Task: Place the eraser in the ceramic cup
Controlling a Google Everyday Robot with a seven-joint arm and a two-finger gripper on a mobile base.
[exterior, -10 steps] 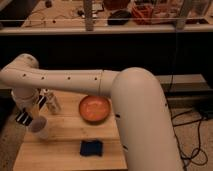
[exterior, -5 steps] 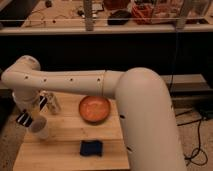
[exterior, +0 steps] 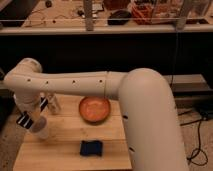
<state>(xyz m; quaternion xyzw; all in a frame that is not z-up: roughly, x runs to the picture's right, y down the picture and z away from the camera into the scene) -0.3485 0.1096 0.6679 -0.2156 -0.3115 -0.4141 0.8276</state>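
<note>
Lab or workshop, cluttered bench (exterior: pixel 107 26), trailing cables (exterior: pixel 199 137), gripper (exterior: pixel 34 122) low left over wooden table (exterior: pixel 65 159)

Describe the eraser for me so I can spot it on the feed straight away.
Start at the wooden table and go to its near edge, in front of the orange bowl: the eraser lies flat there, alone. It is the only dark blue, blocky thing; the bowl is round and orange, and the off-white ceramic cup stands at the far left by the gripper.
</note>
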